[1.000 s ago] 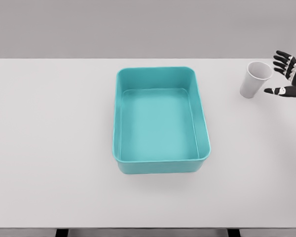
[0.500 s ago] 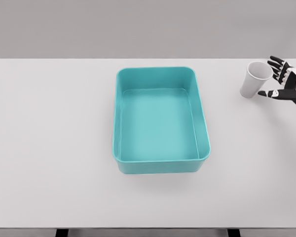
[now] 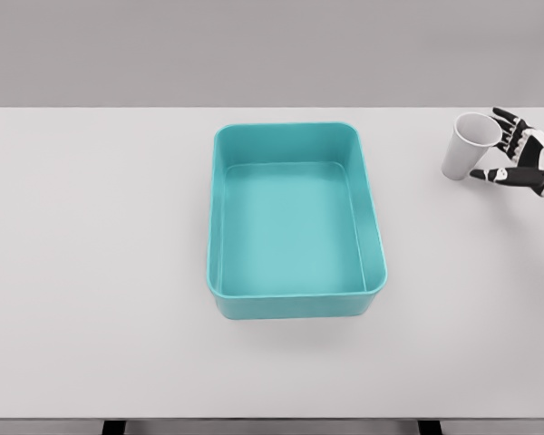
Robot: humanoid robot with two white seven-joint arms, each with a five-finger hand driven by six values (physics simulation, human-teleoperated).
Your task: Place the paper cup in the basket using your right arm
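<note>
One paper cup [image 3: 469, 147] stands near the table's [image 3: 91, 272] far right corner; one basket [image 3: 294, 220] sits centrally. The right hand [image 3: 517, 160], fingers spread and empty, is just beside the cup, its arm cut off.

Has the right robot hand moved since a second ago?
Yes. The right robot hand has shifted left, toward the paper cup, which stands where it did on the table; its fingers are open around the cup.

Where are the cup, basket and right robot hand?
cup [image 3: 460, 156], head view, on its white side wall
basket [image 3: 290, 306], head view, on its near outer wall
right robot hand [image 3: 524, 160], head view, on the palm, fingers open beside the cup
</note>
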